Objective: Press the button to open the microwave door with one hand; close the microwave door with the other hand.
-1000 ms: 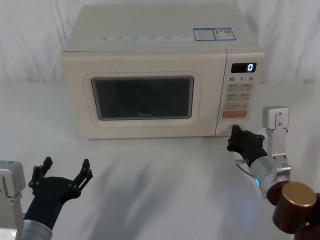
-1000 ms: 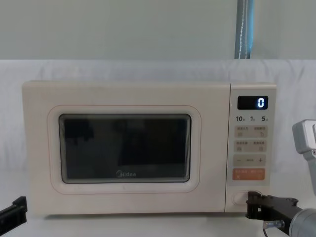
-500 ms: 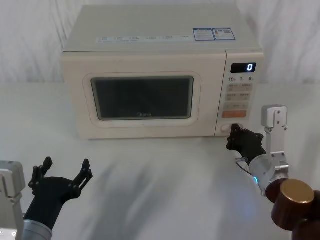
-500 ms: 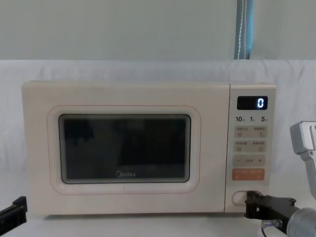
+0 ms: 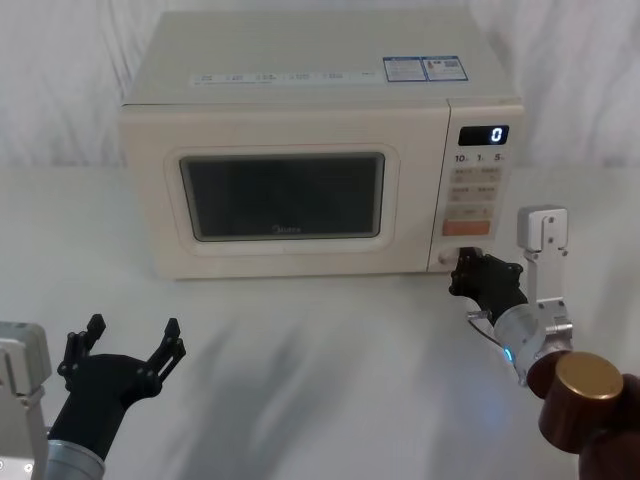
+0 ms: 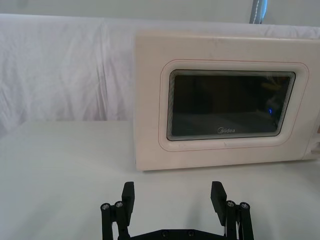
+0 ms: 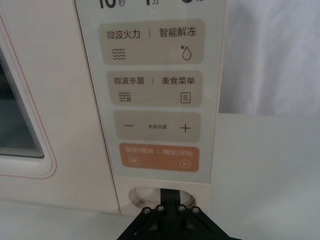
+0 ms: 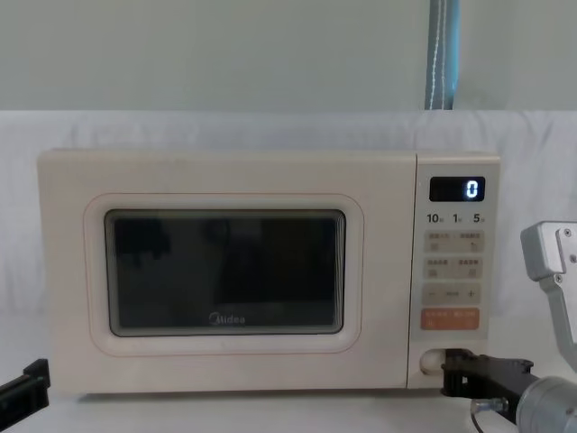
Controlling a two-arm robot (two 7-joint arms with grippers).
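the microwave sits at the back of the table, facing the robot, with its door flush against the body, so not yet released. the button lies at the bottom of the keypad column, just under the orange key, at the microwave's lower right corner

the right gripper is at that corner, its black fingertips against the button. in the right wrist view the fingers run together as one narrow dark stem into the pill-shaped key, so the pincer is closed; that fits the job, since a single blunt tip pushes a recessed key more surely than two spread fingers. the arm comes in low and nearly level, in line with the press, as the chest view shows

the left gripper hovers low over the table at the robot's near left, well apart from the microwave, its fingers spread wide. it looks to be waiting there, clear of the door's swing, ready to push the door back once it opens

the press seems to be in hand; the risk is the tip slipping off the key or shoving the whole microwave back
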